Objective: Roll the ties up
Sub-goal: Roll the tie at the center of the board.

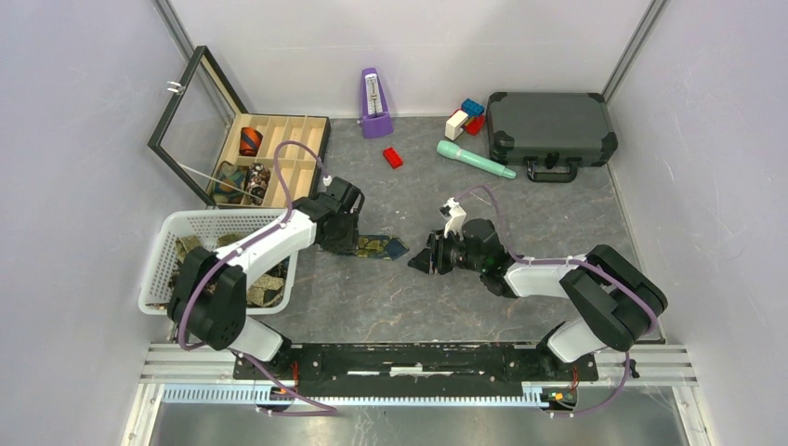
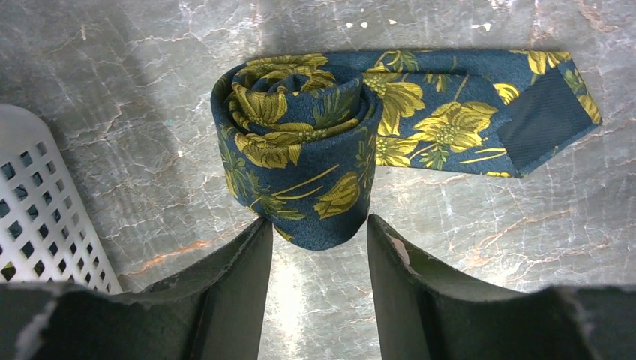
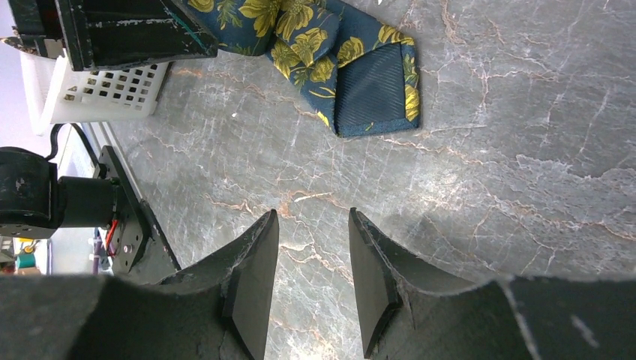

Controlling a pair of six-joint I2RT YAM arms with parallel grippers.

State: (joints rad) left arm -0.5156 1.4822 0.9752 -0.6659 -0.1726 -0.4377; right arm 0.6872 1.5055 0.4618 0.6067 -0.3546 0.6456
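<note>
Lying on table [image 2: 112, 112] at left gripper [image 2: 317, 220]: tie [image 2: 300, 142], mostly coiled, tail loose. Soft, light, likely springy; pinch coil's flanks. Left jaws parted, bracketing coil; right gripper [image 3: 312, 213] parted, empty.

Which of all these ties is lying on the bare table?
The navy tie with yellow flowers, half coiled at the left gripper; the others sit in the white basket or the wooden box.
</note>
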